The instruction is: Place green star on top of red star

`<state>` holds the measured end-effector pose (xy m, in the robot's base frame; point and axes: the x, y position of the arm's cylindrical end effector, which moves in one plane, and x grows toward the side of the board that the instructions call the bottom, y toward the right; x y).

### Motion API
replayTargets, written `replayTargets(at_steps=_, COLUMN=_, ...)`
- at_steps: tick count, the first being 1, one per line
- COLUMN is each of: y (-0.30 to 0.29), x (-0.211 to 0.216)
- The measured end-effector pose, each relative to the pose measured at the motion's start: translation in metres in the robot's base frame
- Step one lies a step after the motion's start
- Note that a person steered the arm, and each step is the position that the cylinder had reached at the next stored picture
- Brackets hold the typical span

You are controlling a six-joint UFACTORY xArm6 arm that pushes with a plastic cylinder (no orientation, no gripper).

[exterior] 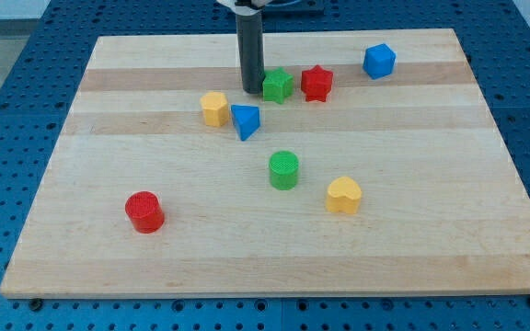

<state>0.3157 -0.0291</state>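
Observation:
The green star (278, 85) sits near the view's top, in the middle of the board. The red star (316, 83) lies just to its right, with a narrow gap between them. My tip (251, 89) stands right at the green star's left side, touching it or nearly so. The rod rises straight up out of the view's top.
A blue cube (379, 61) is at the top right. A yellow hexagonal block (214, 108) and a blue triangle (245, 120) sit below-left of my tip. A green cylinder (284, 170), a yellow heart (343, 195) and a red cylinder (144, 211) lie lower on the wooden board (449, 230).

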Motion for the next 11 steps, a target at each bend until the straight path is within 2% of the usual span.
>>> replayTargets(at_steps=1, y=0.021, x=-0.002)
replayTargets(at_steps=3, y=-0.001, x=0.030)
replayTargets(at_steps=4, y=0.012, x=0.030)
replayTargets(at_steps=8, y=0.042, x=-0.025)
replayTargets(at_steps=10, y=0.084, x=-0.032)
replayTargets(at_steps=11, y=0.074, x=-0.027)
